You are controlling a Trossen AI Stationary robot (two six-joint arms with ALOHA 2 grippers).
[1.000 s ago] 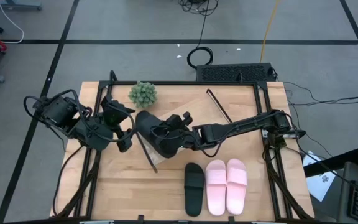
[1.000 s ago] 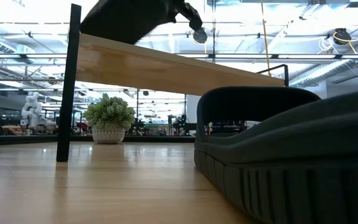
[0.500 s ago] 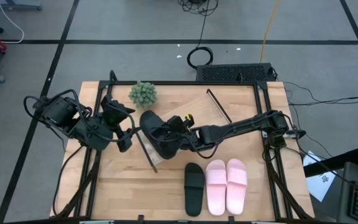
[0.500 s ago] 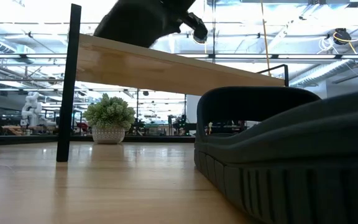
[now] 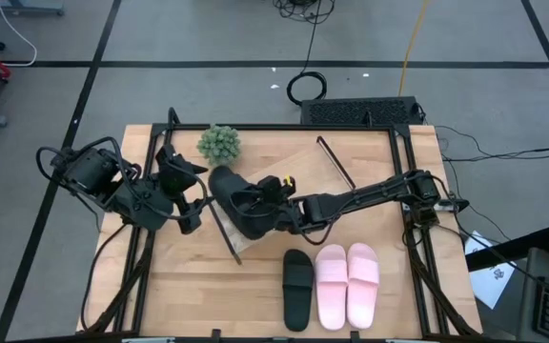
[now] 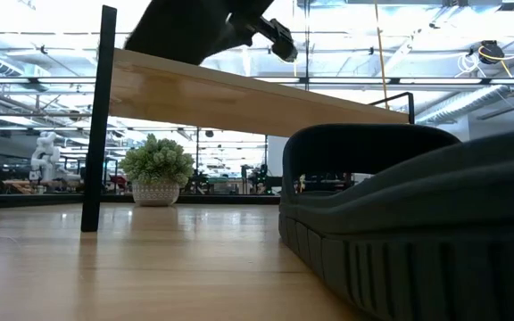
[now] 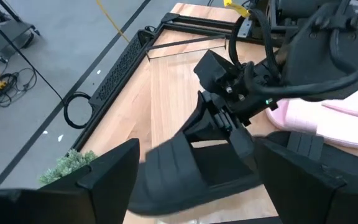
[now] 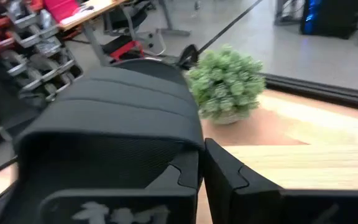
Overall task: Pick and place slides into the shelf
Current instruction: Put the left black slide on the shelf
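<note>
One black slide [image 5: 234, 198] is held by my right gripper [image 5: 273, 205] above the left end of the shelf [image 5: 305, 168], a light-wood board [image 6: 239, 98] with black wire end frames. Whether the sole touches the board, I cannot tell. The other black slide [image 5: 297, 289] and the two pink slides [image 5: 348, 284] lie sole down near the table's near edge. My left gripper [image 5: 191, 198] waits open just left of the held slide, its fingers either side of the slide's toe end [image 7: 166, 168] without touching. My right gripper pinches the black slide between its two fingers at the sole's edge behind the strap [image 7: 224, 134]. It comes level from the table's right, slanting a little down. The strap [image 8: 117, 118] stands just ahead of the fingers [image 8: 185, 180], and the slide is tilted.
A small green plant in a pot [image 5: 219, 143] stands at the far left of the table, close behind the held slide. A black mesh box [image 5: 360, 111] and cables lie beyond the far edge. Bare tabletop [image 5: 198, 286] lies near left.
My right gripper has turned slightly at the wrist while staying over the shelf's left end. The black slide in it has rocked and shifted a little, first toward the right, then back toward the table's left and far side.
</note>
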